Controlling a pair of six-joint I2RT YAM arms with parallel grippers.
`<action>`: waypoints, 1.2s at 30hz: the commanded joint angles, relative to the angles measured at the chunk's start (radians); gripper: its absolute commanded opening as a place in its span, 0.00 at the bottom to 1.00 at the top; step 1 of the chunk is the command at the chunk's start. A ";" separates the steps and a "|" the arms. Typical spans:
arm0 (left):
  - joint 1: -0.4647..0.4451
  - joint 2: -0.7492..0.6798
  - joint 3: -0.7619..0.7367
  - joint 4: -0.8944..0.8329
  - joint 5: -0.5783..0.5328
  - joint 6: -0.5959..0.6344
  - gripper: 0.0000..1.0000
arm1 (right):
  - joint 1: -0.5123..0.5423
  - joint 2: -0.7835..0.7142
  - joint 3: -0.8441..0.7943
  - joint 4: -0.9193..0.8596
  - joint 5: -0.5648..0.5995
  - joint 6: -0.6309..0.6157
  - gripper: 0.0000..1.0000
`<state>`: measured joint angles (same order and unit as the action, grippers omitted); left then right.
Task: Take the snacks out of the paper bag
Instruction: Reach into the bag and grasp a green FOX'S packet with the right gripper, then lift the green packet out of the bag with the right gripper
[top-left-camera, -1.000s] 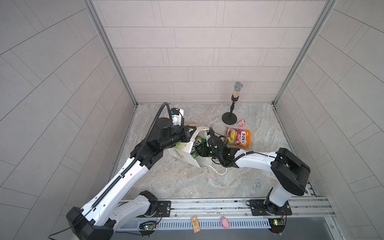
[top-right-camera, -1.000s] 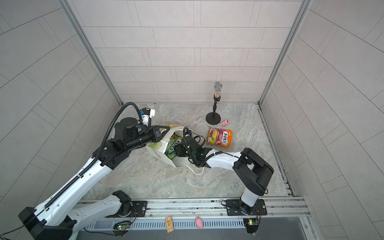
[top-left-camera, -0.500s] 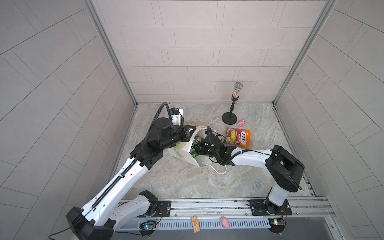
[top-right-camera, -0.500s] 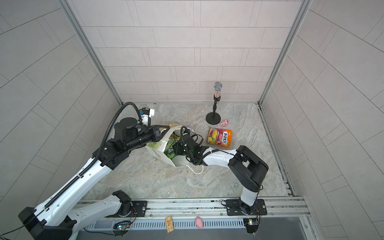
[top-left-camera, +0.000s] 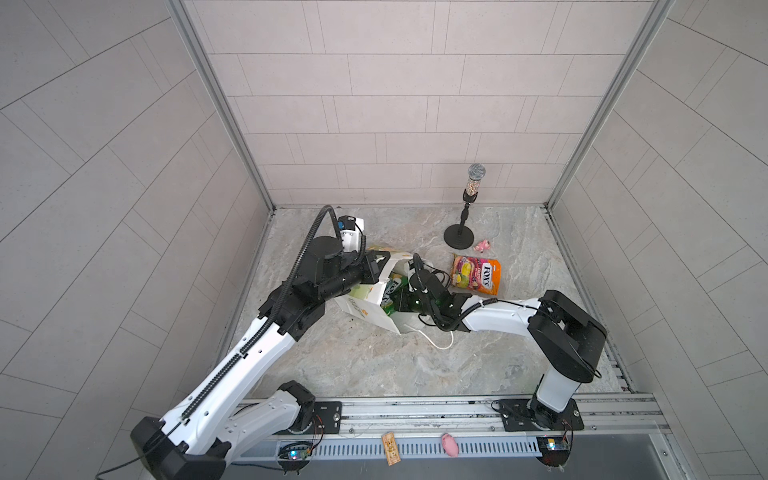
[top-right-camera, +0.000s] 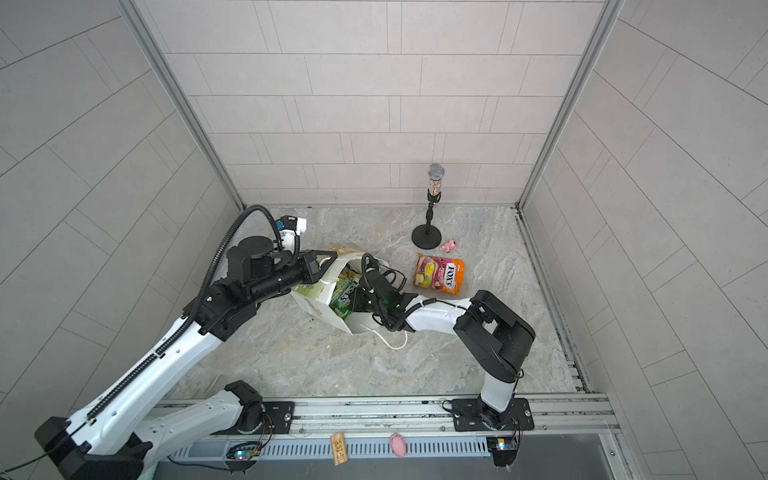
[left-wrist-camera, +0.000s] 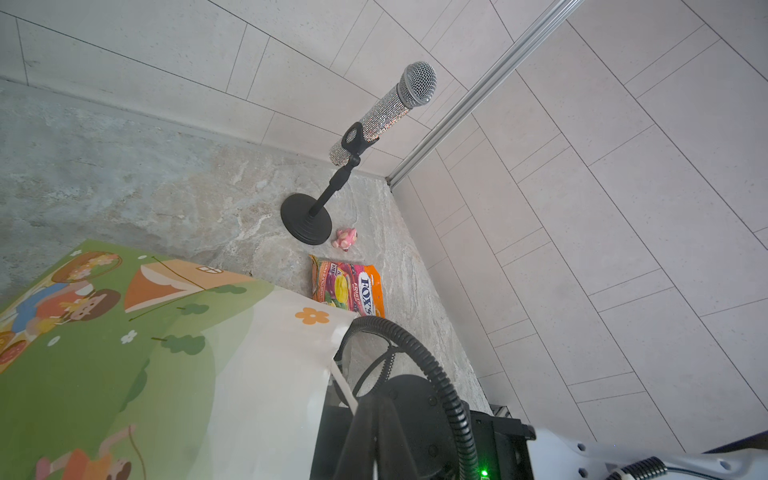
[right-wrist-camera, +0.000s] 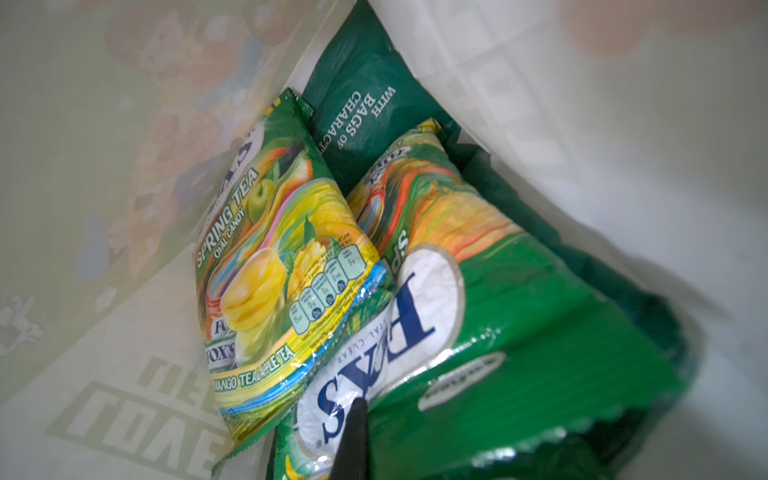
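Note:
The white paper bag (top-left-camera: 365, 305) (top-right-camera: 316, 299) lies tilted on the floor, mouth towards the right arm. My left gripper (top-left-camera: 384, 266) (left-wrist-camera: 376, 405) is shut on its rim by the white cord handle (left-wrist-camera: 345, 390). My right gripper (top-left-camera: 405, 299) (right-wrist-camera: 355, 409) reaches inside the bag and is shut on a green FOX'S packet (right-wrist-camera: 478, 332). A second yellow-green FOX'S packet (right-wrist-camera: 274, 266) lies beside it, with the dark green crisp bag (right-wrist-camera: 365, 112) behind both. The orange-pink FOX'S bag (top-left-camera: 476, 274) (top-right-camera: 440, 276) lies on the floor outside, right of the paper bag.
A microphone on a black round stand (top-left-camera: 459, 237) rises at the back right, with a tiny pink toy figure (top-left-camera: 483, 246) next to its base. A loose white cord handle (top-left-camera: 436, 340) trails on the floor in front of the bag. Walls close in on three sides.
My right gripper has pushed further into the bag's mouth and its jaws have closed on the green FOX'S packet. The left arm has kept its hold on the rim.

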<state>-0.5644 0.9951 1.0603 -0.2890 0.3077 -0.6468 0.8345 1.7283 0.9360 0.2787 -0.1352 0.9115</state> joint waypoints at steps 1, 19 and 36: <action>-0.005 -0.028 -0.009 0.014 -0.020 0.016 0.00 | -0.013 -0.073 -0.011 -0.036 0.006 -0.047 0.00; -0.005 -0.017 -0.007 0.001 -0.044 0.018 0.00 | -0.021 -0.284 -0.004 -0.229 0.059 -0.226 0.00; -0.005 0.006 0.000 0.000 -0.086 -0.001 0.00 | -0.039 -0.499 0.035 -0.402 -0.050 -0.383 0.00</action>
<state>-0.5644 1.0023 1.0595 -0.3000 0.2424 -0.6472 0.8024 1.2797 0.9310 -0.0937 -0.1711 0.5812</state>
